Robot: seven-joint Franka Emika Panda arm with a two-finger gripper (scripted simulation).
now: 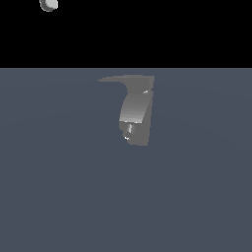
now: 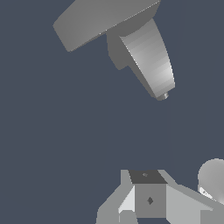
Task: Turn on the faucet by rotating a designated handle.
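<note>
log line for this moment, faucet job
phase: approach | gripper: clear of faucet, holding nothing, jaw state unclear | handle: untouched, tip toward exterior view's left | contact: none

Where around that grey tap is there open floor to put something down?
Bare floor lies on every side of the faucet: wide in front and to both of the exterior view's sides. The only crowded spot is under the handle. The gripper is apart from it.

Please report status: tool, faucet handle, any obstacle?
Tool clear of faucet, jaw state unclear. Handle untouched. Nothing between them.
</note>
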